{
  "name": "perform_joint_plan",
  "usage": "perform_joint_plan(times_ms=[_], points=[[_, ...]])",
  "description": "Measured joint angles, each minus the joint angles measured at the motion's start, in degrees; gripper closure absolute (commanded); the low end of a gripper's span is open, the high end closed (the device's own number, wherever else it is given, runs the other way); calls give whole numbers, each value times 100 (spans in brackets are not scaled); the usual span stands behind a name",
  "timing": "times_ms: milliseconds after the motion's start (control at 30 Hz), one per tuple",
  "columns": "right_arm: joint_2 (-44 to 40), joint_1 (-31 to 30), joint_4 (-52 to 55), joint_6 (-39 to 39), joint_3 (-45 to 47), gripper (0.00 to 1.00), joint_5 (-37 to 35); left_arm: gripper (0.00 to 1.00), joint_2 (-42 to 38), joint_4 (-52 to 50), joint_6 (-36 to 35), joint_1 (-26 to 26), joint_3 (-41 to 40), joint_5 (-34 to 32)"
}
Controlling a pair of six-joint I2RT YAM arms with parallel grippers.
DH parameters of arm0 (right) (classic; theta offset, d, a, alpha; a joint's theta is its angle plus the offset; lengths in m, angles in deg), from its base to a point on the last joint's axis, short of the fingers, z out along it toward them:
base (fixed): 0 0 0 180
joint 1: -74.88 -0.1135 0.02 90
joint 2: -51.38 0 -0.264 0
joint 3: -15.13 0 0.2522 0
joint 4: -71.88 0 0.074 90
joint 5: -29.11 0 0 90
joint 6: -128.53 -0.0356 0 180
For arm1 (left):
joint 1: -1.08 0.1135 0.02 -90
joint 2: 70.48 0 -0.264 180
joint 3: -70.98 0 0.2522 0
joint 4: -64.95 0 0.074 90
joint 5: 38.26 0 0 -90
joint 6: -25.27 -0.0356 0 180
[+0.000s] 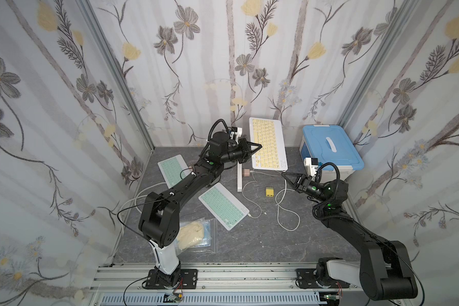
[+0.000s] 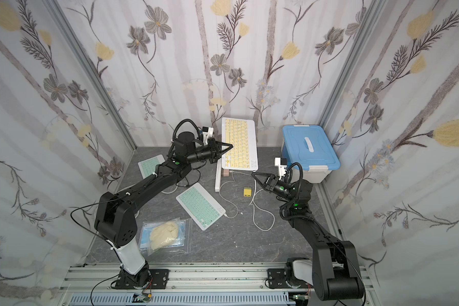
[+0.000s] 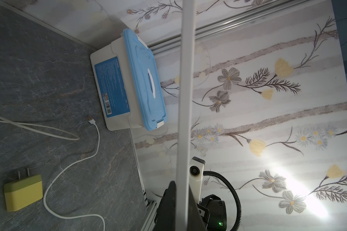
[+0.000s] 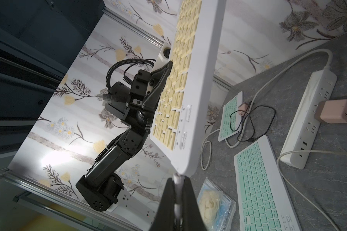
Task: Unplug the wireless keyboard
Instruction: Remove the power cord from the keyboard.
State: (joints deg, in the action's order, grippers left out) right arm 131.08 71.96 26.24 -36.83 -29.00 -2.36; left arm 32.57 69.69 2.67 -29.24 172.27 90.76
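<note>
The wireless keyboard (image 1: 268,144) (image 2: 239,144), white with yellow keys, is held off the table, roughly level with its keys up. My left gripper (image 1: 260,145) (image 2: 232,146) (image 3: 183,200) is shut on its left edge, one finger over the keys. In the left wrist view the keyboard (image 3: 185,100) shows only as a white band between the jaws. My right gripper (image 1: 282,173) (image 2: 252,174) (image 4: 176,184) is shut on the white cable plug (image 4: 176,178), whose end meets the keyboard's (image 4: 200,80) near corner. The white cable (image 1: 285,204) trails down in loops on the table.
Two green keyboards (image 1: 223,205) (image 1: 171,169), a white power strip (image 1: 239,177) with a pink charger (image 1: 246,172), a yellow charger (image 1: 269,191) and a bag (image 1: 196,234) lie on the table. A blue-lidded box (image 1: 329,148) stands back right. A loose USB end (image 3: 90,120) lies near it.
</note>
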Motion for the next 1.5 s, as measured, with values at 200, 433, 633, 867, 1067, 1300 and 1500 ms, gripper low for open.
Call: perform_joint_plan(times_ms=[200,433,633,867,1067,1300,1500], points=[[-48,-2,0,46,28,100,2,100,42,-31,-9,0,48,22],[39,-17,61,92,-85,100,46,100,-140,164,101,0,-361,-313],[192,-87,85,90,-175,100,55,100,-310,525,332,0,-870,-695],[278,-125,83,129,-177,100,26,100,-356,704,413,0,-988,-844],[278,-127,208,409,-267,100,98,100,-304,658,411,55,-782,-656],[404,-400,326,516,-280,100,13,100,-529,839,437,66,-1296,-1086],[691,-651,337,503,-415,100,-210,100,-643,1145,501,70,-1648,-1613]])
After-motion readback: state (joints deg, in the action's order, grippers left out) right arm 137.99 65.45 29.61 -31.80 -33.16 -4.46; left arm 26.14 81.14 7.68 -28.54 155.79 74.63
